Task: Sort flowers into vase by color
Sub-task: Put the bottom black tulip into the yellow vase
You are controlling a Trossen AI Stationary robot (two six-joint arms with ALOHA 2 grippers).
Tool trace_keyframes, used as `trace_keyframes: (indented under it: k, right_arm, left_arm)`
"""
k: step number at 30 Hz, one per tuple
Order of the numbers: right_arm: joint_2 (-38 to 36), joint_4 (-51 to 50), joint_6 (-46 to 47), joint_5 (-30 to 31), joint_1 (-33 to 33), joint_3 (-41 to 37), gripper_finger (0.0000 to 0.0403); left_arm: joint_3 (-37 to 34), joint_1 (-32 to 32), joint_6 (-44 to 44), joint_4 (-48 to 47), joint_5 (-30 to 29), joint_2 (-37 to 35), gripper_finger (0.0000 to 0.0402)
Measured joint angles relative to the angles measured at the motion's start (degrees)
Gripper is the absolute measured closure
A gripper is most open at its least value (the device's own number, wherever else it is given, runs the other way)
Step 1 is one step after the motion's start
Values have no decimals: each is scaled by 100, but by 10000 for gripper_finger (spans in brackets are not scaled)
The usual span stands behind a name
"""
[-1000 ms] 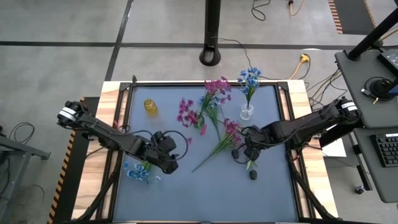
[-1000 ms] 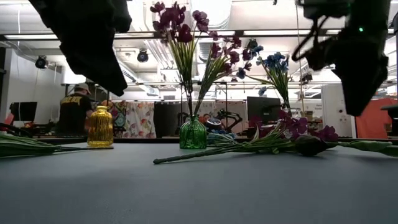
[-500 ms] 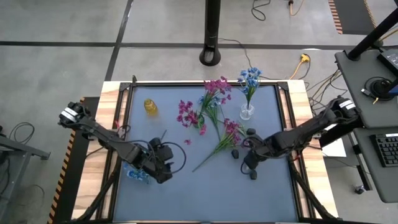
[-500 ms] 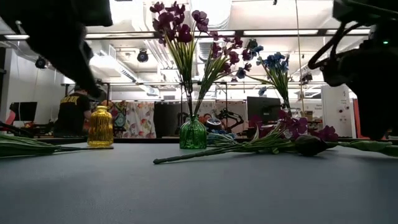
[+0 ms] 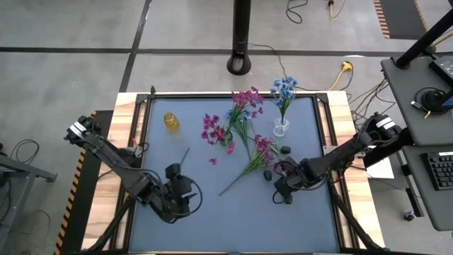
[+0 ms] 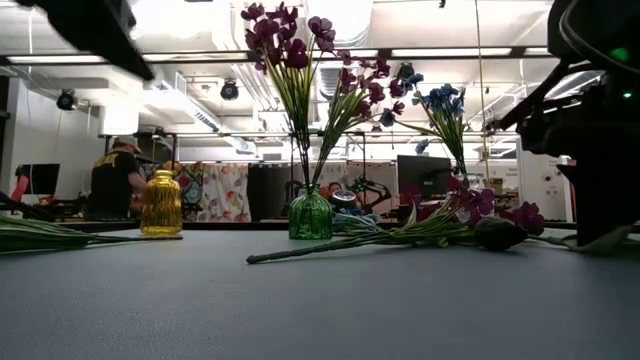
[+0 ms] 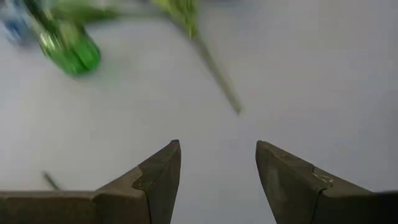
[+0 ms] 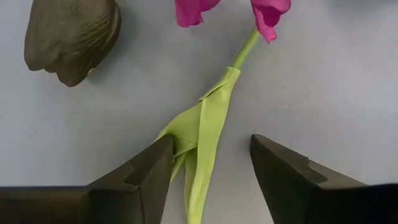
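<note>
My right gripper (image 8: 208, 165) is open and points down at the table's right middle (image 5: 279, 190). Its fingers stand on either side of a green stem with a folded leaf (image 8: 202, 134), which lies flat and ends in magenta petals (image 8: 264, 12). A dark bud (image 8: 71, 37) lies beside it. My left gripper (image 7: 217, 165) is open over bare mat at the near left (image 5: 177, 200), with nothing between its fingers. A green vase (image 6: 310, 215) holds magenta flowers (image 5: 246, 99). A clear vase (image 5: 281, 128) holds blue flowers (image 5: 284, 87). My right gripper comes at the stem from above, its fingers set across it. One fingertip (image 8: 158, 158) stands right at the edge of the folded leaf (image 8: 180, 140). I cannot tell whether it touches the leaf. The stem lies flat on the mat.
A yellow vase (image 5: 170, 122) stands at the far left. A magenta sprig (image 5: 255, 159) and another (image 5: 212, 131) lie mid-table. More dark buds (image 5: 285, 150) (image 5: 268, 173) lie near my right arm. A person (image 6: 115, 180) stands in the room behind.
My right gripper has come down and moved toward the table's near edge, onto the green stem. My left gripper has risen and swung toward the near edge, leaving the low view almost entirely.
</note>
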Motion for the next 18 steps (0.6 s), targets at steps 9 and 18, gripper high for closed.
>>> trace_keyframes:
  k: [9,18]
  right_arm:
    - [-242,-5,-131,-58,-9,-30,299]
    - [-928,-91,-320,-259,-9,-35,380]
  left_arm:
    - [164,-350,145,234,-1273,1,210]
    - [146,-351,422,642,-1299,304,210]
